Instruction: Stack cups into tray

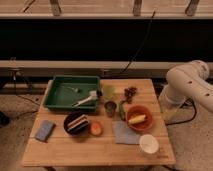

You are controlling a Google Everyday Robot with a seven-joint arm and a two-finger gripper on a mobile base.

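Three cups stand apart on the wooden table (pixel 100 150). The pale green cup (pixel 108 91) is just right of the tray. In front of it sits the dark grey cup (pixel 110 107). The white cup (pixel 149 144) is near the front right corner. The dark-green tray (pixel 51 94) occupies the back left and holds a white brush (pixel 86 99). My white arm (pixel 190 85) shows, beyond the table's right edge. My gripper is in view, its jaws standing wide, and no cup is missing from the table.
An orange bowl (pixel 138 118) with yellow food sits right of the grey cup. A black bowl with cake (pixel 76 122), an orange fruit (pixel 95 128), a grey cloth (pixel 123 134), a blue sponge (pixel 44 130) and dark grapes (pixel 131 92) also lie on the table.
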